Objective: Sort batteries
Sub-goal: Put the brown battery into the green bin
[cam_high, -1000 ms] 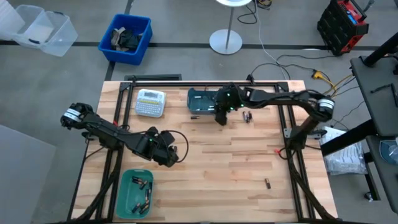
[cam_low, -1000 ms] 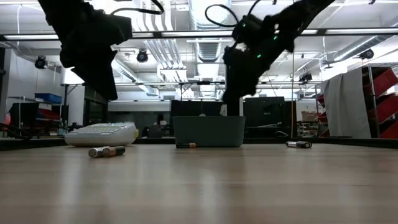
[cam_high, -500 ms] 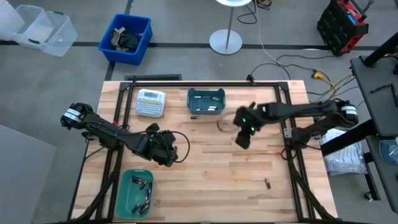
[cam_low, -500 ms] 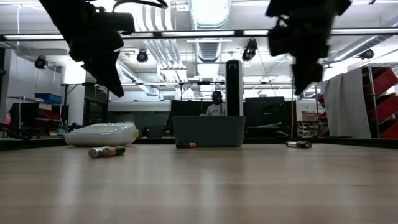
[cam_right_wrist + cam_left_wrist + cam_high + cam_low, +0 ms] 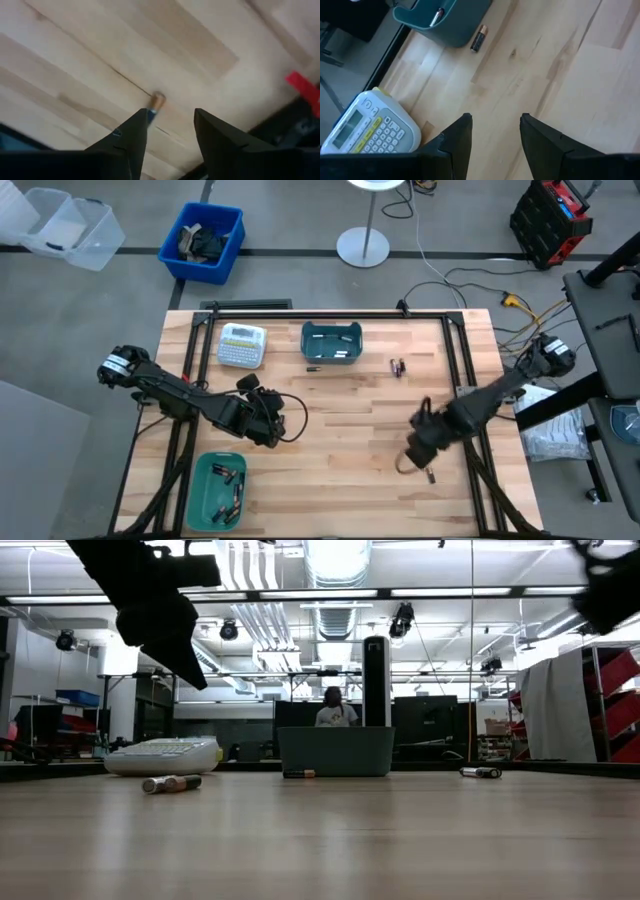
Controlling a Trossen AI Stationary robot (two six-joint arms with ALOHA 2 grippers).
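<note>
Down at the table's near right, the right gripper (image 5: 167, 127) is held with fingers parted and empty over a lone battery (image 5: 157, 100). Two more batteries (image 5: 397, 366) are seen beside the far teal bin (image 5: 331, 342) (another (image 5: 478, 38) lies against its wall). The left gripper (image 5: 495, 132) is held open, empty, near the label-maker (image 5: 367, 127).

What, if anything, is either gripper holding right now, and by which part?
Nothing is held. The left gripper is open above bare wood. The right gripper is open too, over a loose battery lying on the table, not gripped.
</note>
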